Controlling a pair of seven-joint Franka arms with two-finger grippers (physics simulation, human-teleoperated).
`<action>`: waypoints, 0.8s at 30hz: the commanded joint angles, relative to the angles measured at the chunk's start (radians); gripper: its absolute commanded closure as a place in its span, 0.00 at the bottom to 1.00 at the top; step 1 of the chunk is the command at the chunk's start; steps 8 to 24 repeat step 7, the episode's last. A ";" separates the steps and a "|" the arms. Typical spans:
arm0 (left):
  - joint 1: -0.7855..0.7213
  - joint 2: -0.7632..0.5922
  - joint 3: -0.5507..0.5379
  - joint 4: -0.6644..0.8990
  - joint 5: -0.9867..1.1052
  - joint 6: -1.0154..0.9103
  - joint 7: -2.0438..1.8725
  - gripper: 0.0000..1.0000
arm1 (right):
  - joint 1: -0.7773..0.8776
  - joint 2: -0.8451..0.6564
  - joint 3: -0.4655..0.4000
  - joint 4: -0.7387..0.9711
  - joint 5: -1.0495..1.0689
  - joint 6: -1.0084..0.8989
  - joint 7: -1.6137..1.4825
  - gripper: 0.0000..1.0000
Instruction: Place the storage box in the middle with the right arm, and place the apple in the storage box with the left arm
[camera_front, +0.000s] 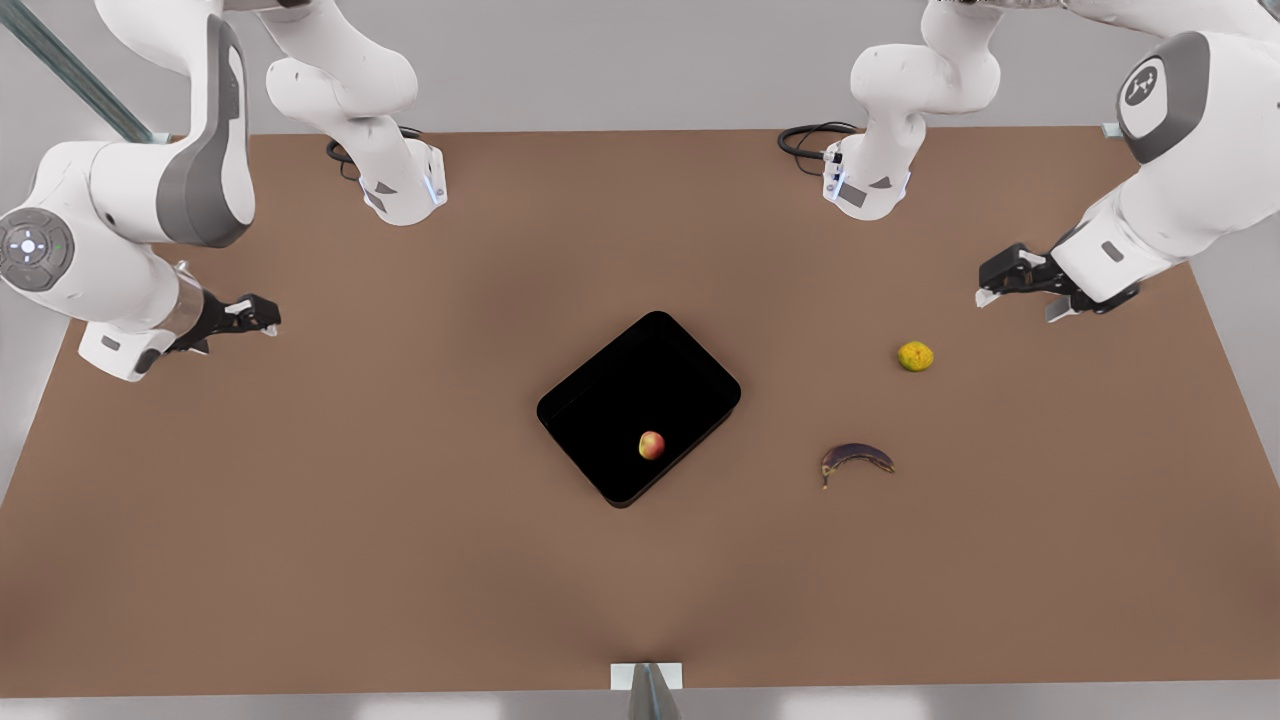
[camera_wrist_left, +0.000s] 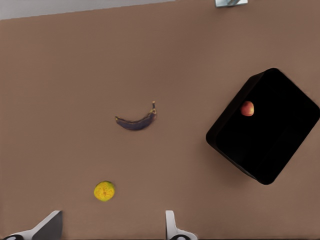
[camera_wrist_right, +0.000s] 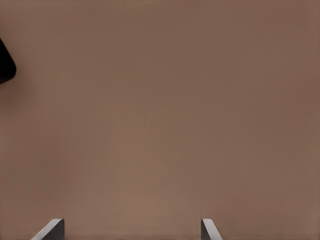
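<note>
Inside the storage box (camera_front: 600, 395) mid-bench lies the apple (camera_front: 652, 445); both jobs look done, my left gripper (camera_front: 1012, 290) and right gripper (camera_front: 255, 315) spread, holding nothing.

Both arms raised at the sides, both grippers empty.

The left gripper (camera_front: 1012, 295) hangs at the front view's right, above the table, its wrist bent so the fingers (camera_wrist_left: 171, 226) point inward; they stand apart (the left wrist view shows a wide gap). The right gripper (camera_front: 262, 318) hangs at the front view's left, its arm folded at the elbow. Its fingers (camera_wrist_right: 209, 231) seem equally spread, though just the tips are visible.
</note>
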 joint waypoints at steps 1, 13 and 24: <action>0.015 0.004 -0.002 -0.005 0.076 0.012 -0.002 0.00 | 0.002 0.000 0.000 0.000 0.000 0.000 0.000 0.00; -0.019 -0.154 0.010 -0.278 0.081 0.191 -0.112 0.00 | 0.003 0.006 -0.005 -0.002 -0.026 0.007 -0.002 0.00; -0.019 -0.154 0.010 -0.278 0.081 0.191 -0.112 0.00 | 0.003 0.006 -0.005 -0.002 -0.026 0.007 -0.002 0.00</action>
